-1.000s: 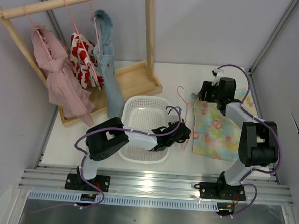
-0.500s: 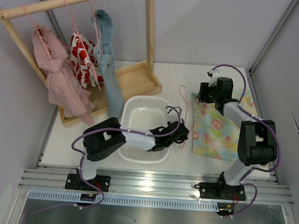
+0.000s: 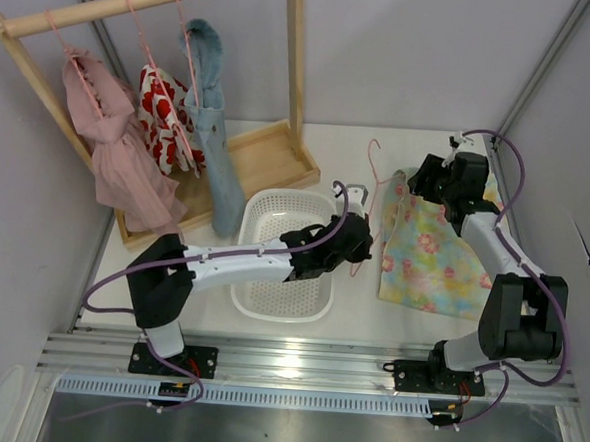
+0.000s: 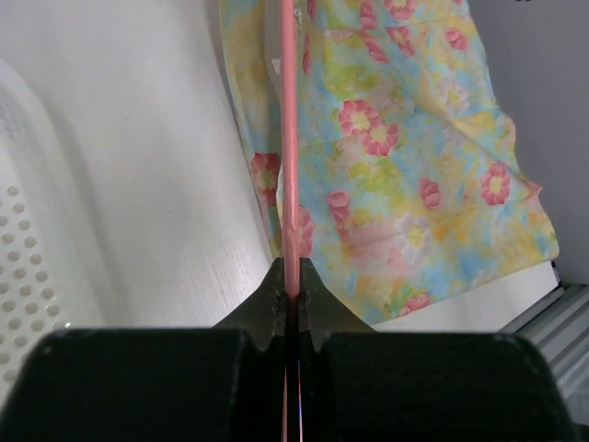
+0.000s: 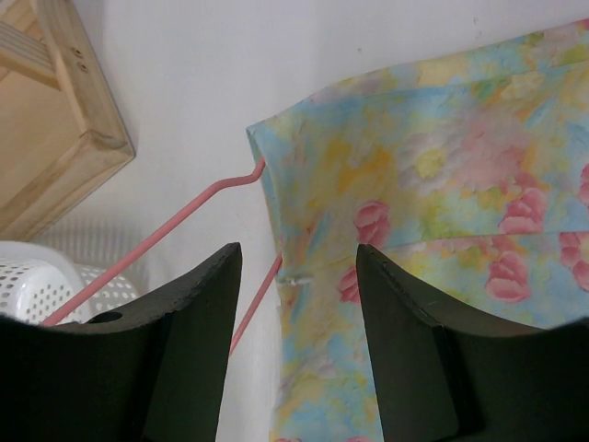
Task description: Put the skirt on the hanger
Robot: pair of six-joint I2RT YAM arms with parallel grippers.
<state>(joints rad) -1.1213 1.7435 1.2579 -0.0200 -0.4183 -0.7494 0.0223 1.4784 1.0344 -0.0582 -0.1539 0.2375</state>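
Since a second ago, carries the hanger (image 4: 289, 138) up with the left arm, now stretched long over the white basket (image 3: 275, 215). Swings the right arm outward as well, toward the right edge of the desk (image 3: 344, 159), and nudges the near cloth a little with it.

Clamps the left end effector (image 4: 291, 290) tight on the thin pink wire, both jaws pressed flat against it in the left wrist view. Holds the hanger lengthwise, with its hook toward the far side of the desk and its wire along the left edge of the skirt (image 3: 428, 254).

Shows, in the right wrist view, two stretches of pink wire reaching the cloth's edge and vanishing under it. Leaves the skirt on the desk, right of the basket.

Hangs the right end effector (image 5: 296, 276) over the skirt's far left corner, fingers spread apart and gripping nothing. Cannot tell whether touching the cloth.

At far left, a wooden rack (image 3: 138, 3) with three garments on it.
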